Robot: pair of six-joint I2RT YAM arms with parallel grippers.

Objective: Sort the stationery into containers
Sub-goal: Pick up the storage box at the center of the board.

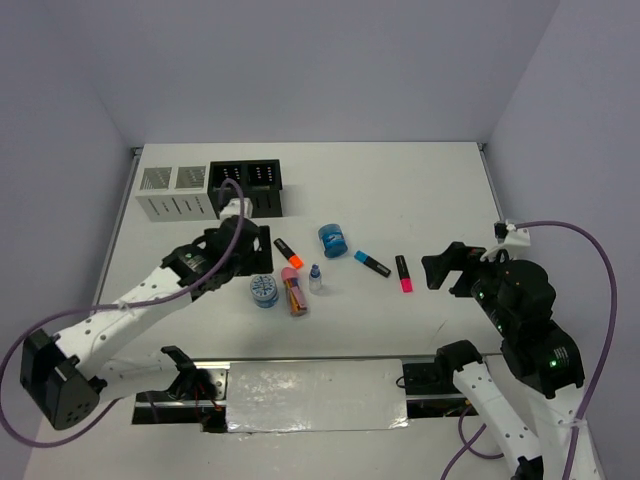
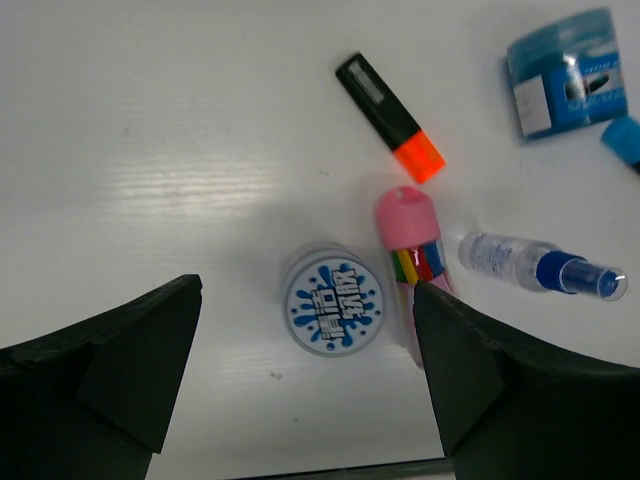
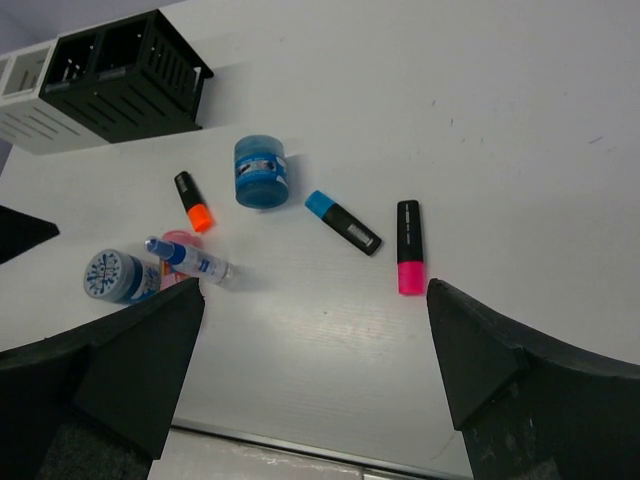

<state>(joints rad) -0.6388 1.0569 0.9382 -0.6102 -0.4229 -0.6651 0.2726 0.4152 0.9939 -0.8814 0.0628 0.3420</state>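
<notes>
Table [image 1: 420, 190]: all stationery lies loose near centre, nothing sorted yet.

Containers: white boxes [image 1: 175, 190] and black boxes [image 1: 248, 185] in one row at 10 o'clock.

Left gripper [image 2: 305, 350]: jaws spread wide, empty, hanging over the round blue tub [image 2: 331, 301]. Judged to be lined up for a first pick.

Right gripper [image 3: 315, 340]: jaws spread, empty, at 3 o'clock of the cluster, nearest the pink highlighter [image 1: 403, 273].

Second tub [image 1: 332, 239]: 12 o'clock of the cluster.

Pink-orange tube [image 2: 408, 225]: just beside the first tub at its 3 o'clock, may crowd the grasp.

Pink highlighter [image 2: 390, 115] and blue highlighter [image 1: 372, 264]: apart from the rest.

Clear bottle [image 2: 530, 265]: upright at the tube's 3 o'clock.
</notes>
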